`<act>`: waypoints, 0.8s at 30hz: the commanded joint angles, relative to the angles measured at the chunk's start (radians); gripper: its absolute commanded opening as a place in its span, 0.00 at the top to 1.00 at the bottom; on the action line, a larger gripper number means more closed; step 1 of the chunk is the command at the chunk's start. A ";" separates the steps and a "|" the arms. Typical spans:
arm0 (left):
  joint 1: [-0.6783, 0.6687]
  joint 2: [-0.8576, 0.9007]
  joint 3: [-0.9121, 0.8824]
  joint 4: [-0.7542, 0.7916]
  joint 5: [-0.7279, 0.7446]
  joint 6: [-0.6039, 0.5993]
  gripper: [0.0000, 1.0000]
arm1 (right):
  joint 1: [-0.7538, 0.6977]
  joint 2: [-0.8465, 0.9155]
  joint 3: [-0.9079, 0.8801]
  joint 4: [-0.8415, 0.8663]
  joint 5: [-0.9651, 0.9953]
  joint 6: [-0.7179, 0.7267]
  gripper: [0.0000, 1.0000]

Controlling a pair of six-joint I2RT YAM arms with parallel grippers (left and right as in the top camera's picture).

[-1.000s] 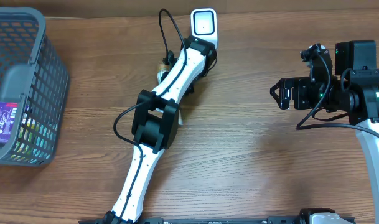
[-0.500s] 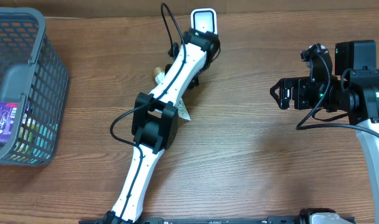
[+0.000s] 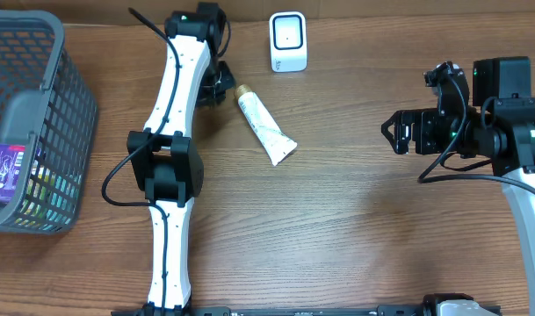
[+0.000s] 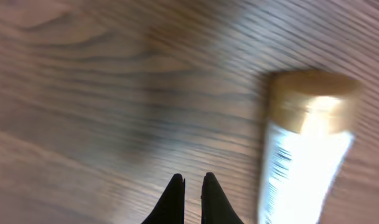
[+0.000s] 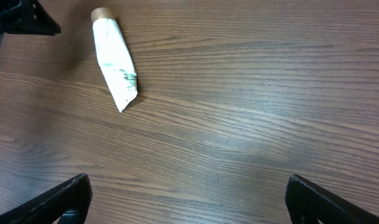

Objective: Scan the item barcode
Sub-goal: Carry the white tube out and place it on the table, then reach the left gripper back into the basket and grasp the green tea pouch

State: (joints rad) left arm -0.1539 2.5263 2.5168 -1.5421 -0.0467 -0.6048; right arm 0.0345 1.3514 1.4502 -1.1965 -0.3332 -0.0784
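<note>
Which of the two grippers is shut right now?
The left gripper, closed tight beside the gold-capped tube; the right gripper stands wide open.

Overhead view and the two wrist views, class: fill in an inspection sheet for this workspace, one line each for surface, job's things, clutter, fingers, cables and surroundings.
surface: wood-grain table, no spills seen.
job's things: white tube with a gold cap lies flat, unheld; white scanner stands behind it, apart.
clutter: grey basket at the left edge, purple packet inside.
fingers: left fingers shut on nothing, beside the tube's cap; right fingers wide open, empty, off to the right.
cables: black cable loops off the left arm; another cable hangs by the right arm.
surroundings: nothing seen.
</note>
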 commanded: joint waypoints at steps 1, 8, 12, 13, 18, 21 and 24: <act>-0.023 -0.072 0.060 0.011 0.097 0.124 0.96 | 0.004 0.009 0.021 0.006 0.003 0.002 0.00; 0.024 -0.386 0.178 0.009 -0.116 0.132 0.89 | 0.004 0.026 0.021 0.006 0.002 0.002 0.00; 0.135 -0.568 0.178 -0.031 -0.223 0.134 0.69 | 0.004 0.039 0.021 0.005 -0.002 0.003 0.00; 0.163 -0.588 0.178 -0.042 -0.228 0.134 0.65 | 0.004 0.041 0.021 0.005 -0.003 0.003 0.00; 0.483 -0.638 0.173 -0.148 -0.203 0.133 0.36 | 0.004 0.050 0.021 0.005 -0.009 0.003 0.00; 0.636 -0.624 0.127 -0.145 -0.128 0.148 0.30 | 0.004 0.050 0.021 0.005 -0.009 0.003 0.00; 0.797 -0.557 0.096 -0.146 -0.082 0.169 0.25 | 0.004 0.050 0.021 0.005 -0.009 0.003 0.00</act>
State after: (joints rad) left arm 0.5373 1.9141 2.6324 -1.6836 -0.1860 -0.4671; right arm 0.0345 1.3998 1.4502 -1.1957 -0.3359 -0.0780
